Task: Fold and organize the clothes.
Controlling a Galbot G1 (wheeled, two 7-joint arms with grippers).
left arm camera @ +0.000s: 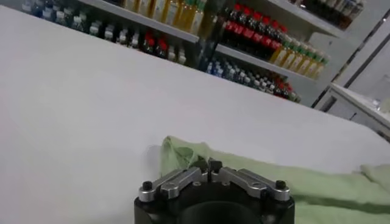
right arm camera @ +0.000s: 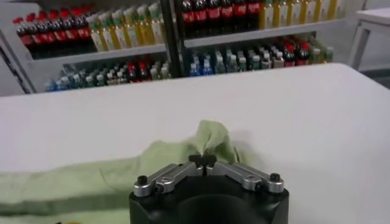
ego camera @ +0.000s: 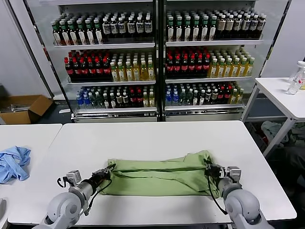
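The light green polo shirt (ego camera: 159, 174) lies folded into a long band across the near middle of the white table (ego camera: 152, 138). Its collar, buttons and printed graphic are hidden. My left gripper (ego camera: 110, 169) is shut on the shirt's left end, low at the table; the wrist view shows its fingertips (left arm camera: 208, 165) pinched together on a green fold (left arm camera: 183, 152). My right gripper (ego camera: 208, 168) is shut on the shirt's right end; its wrist view shows the closed tips (right arm camera: 203, 160) holding a raised bunch of cloth (right arm camera: 210, 140).
A smaller light blue garment (ego camera: 13, 163) lies on the separate table at the left. Drink shelves (ego camera: 157, 57) stand behind the table. A side table (ego camera: 281, 95) with bottles (ego camera: 296, 78) stands at the right. A cardboard box (ego camera: 24, 109) sits on the floor at the left.
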